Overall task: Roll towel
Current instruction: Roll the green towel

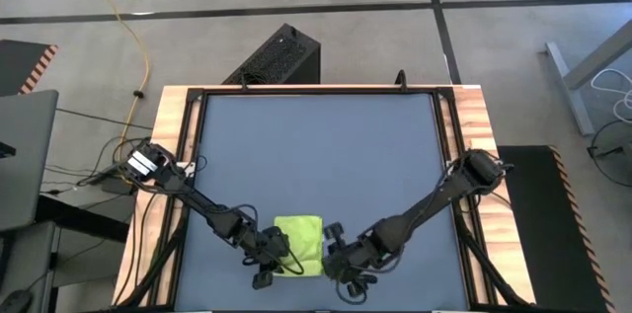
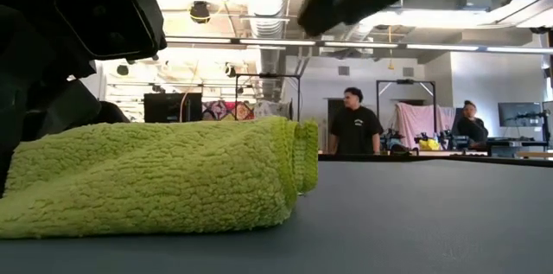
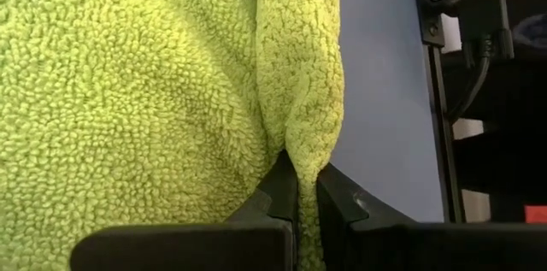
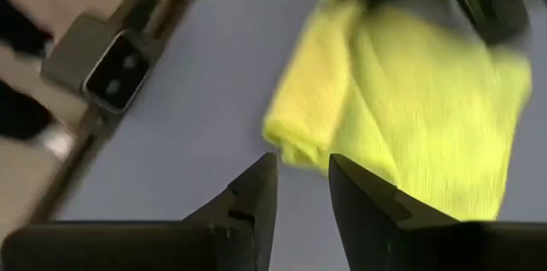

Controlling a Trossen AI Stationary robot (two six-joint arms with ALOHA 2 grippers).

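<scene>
The lime towel (image 1: 298, 242) lies on the dark blue-grey table (image 1: 316, 145) near its front edge, with a thick folded-over ridge along its near side (image 4: 299, 108). In the low view the towel (image 2: 155, 179) is a low heap resting on the tabletop. My left gripper (image 1: 276, 257) is at the towel's near left corner and is shut on that ridge. My right gripper (image 1: 334, 254) is just off the towel's right side, open and touching nothing. Its fingers (image 4: 299, 187) point at the ridge's right end from a short way off. My left gripper pinches the towel's raised, folded-over ridge (image 3: 301, 156) between its two fingertips, at the ridge's left end. The fingers come from the table's left and lie along the ridge. More than one layer is gathered between them. The rest of the towel lies on the table.
The low camera's black housing (image 4: 111, 70) stands at the table's front edge close to the towel. The table's wooden frame (image 1: 178, 125) runs round the dark surface. Two people (image 2: 356, 123) stand in the room far behind the table.
</scene>
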